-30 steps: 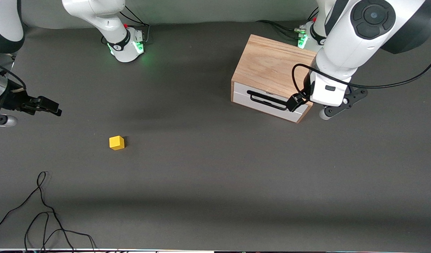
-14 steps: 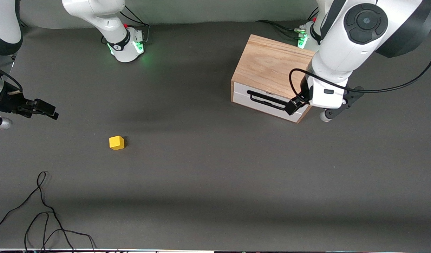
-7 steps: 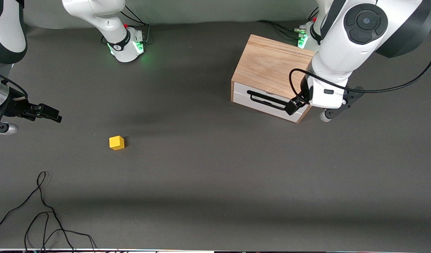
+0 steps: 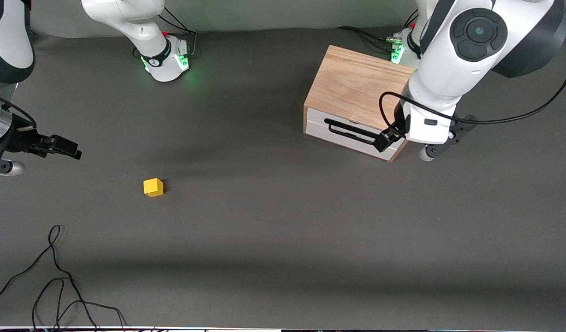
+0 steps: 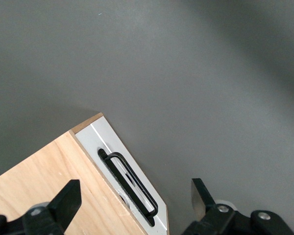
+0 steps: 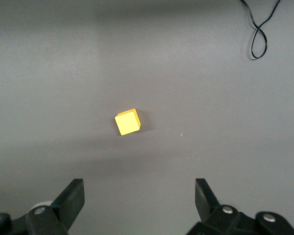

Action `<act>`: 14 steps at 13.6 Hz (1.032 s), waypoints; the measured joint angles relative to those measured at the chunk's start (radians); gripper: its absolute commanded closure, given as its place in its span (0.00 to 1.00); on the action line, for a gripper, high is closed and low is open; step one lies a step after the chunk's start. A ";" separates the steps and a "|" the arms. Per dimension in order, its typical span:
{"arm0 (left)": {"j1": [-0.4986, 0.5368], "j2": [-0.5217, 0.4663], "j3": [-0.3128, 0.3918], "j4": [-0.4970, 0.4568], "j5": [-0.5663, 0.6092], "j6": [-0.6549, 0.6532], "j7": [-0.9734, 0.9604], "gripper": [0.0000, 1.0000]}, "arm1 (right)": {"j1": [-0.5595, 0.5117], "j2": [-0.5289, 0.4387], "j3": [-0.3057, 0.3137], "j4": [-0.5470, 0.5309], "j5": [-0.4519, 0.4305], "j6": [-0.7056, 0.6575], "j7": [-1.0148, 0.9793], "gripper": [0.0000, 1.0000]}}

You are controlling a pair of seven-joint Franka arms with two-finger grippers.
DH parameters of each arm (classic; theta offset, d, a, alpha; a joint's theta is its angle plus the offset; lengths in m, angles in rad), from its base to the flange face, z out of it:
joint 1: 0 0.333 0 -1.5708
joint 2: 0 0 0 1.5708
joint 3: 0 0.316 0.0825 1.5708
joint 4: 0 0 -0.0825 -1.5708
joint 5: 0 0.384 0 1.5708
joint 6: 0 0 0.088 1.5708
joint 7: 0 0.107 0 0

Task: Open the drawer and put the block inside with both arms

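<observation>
The light oak cabinet stands near the left arm's base, with its white drawer shut and the black handle across the front. My left gripper is open over the drawer's front edge at the handle's end. In the left wrist view one finger is over the wooden top and the other over the table, with the handle between them. The yellow block lies on the table toward the right arm's end. My right gripper is open and empty, and its wrist view shows the block ahead of the fingers.
A loose black cable lies on the table at the corner nearest the front camera, toward the right arm's end; a loop of it shows in the right wrist view. The dark grey table stretches between block and cabinet.
My left gripper has shifted slightly along the drawer front toward the handle's end. My right gripper has drifted a little. The block and drawer have not moved.
</observation>
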 measured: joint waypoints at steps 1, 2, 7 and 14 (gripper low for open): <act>-0.035 0.011 0.004 -0.001 0.017 0.019 -0.151 0.00 | 0.000 0.001 0.000 0.000 0.000 0.000 0.000 0.00; -0.077 0.028 0.002 -0.001 0.033 0.032 -0.263 0.00 | 0.000 0.001 0.000 0.001 0.000 0.000 0.000 0.00; -0.129 0.054 0.011 0.002 0.051 0.046 -0.376 0.00 | 0.000 0.003 -0.002 0.004 0.000 -0.001 0.000 0.00; -0.129 0.090 0.014 -0.016 0.054 0.019 -0.386 0.00 | 0.004 0.024 0.000 0.021 -0.001 -0.063 -0.037 0.00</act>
